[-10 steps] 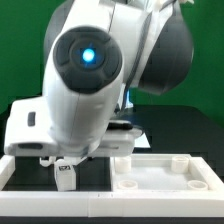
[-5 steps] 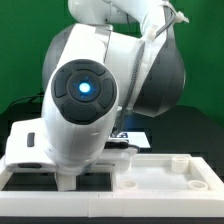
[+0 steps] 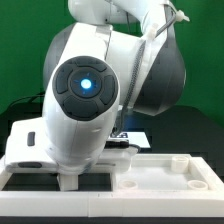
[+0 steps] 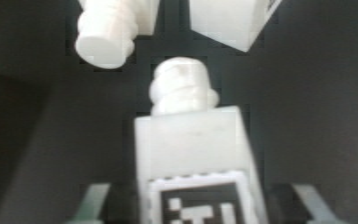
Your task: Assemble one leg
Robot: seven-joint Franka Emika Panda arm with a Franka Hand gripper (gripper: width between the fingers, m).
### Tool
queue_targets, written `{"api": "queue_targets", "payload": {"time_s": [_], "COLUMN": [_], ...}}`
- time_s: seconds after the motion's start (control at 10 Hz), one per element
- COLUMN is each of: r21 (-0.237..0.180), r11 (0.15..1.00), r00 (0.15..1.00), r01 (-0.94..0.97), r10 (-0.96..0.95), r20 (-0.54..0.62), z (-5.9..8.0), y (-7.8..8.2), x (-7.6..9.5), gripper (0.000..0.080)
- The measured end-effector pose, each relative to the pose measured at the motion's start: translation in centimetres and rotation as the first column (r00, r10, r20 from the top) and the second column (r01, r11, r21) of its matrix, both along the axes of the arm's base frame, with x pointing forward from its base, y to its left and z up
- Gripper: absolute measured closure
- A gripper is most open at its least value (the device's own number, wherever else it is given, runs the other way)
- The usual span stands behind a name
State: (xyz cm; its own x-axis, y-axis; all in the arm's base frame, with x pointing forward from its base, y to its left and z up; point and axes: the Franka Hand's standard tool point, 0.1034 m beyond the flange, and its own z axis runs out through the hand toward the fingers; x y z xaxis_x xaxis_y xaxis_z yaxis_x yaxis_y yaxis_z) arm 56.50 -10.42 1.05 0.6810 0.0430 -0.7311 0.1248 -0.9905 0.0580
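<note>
In the wrist view a white leg [image 4: 194,140] lies on the dark table, its tag towards the camera and its round threaded end [image 4: 181,84] pointing away. My gripper [image 4: 202,205] is closing. Its two fingers [image 4: 98,200] stand either side of the leg's tagged end, with a dark gap on each side. A second leg [image 4: 114,30] lies just beyond. In the exterior view my gripper [image 3: 68,182] is down at the table, and the arm's body hides most of the leg between the fingers.
The large white tray-like part [image 3: 172,172] lies at the exterior view's right, close to the gripper. Another white part [image 4: 233,20] shows beyond the legs in the wrist view. A white frame edge [image 3: 30,198] runs along the front.
The arm has come down since a second ago. The leg that then showed under the gripper in the exterior view is now mostly hidden by it. My gripper has been closing in the last half second.
</note>
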Motion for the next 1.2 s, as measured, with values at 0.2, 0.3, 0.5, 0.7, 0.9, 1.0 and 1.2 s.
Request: {"api": "queue_targets", "payload": {"time_s": [0.2,0.3,0.5,0.7,0.9,1.0,1.2], "r21": [0.002,0.005,-0.018,-0.005,0.005,0.005,0.055], "r11": [1.000,1.000,0.999,1.000,1.000,1.000,0.996], "r00": [0.999,1.000,0.999,0.977,0.933,0.898,0.788], "r01": [0.004,0.004,0.030,0.004,-0.014,0.026,0.076], "r10": [-0.004,-0.004,-0.029,-0.002,0.011,-0.026,-0.094], "r20": [-0.034,-0.020,0.042,0.215,0.361,0.440,0.609], "z": [2.8,4.8,9.5,9.6,9.7,10.1,13.0], "y": [0.9,1.3,3.2,3.4,3.2,4.0,9.7], "x": [0.0,0.5,1.6,2.9,3.7,4.2,4.6], "gripper": [0.0519,0.0519,0.0519,0.0519,0.0518,0.0518,0.0518]}}
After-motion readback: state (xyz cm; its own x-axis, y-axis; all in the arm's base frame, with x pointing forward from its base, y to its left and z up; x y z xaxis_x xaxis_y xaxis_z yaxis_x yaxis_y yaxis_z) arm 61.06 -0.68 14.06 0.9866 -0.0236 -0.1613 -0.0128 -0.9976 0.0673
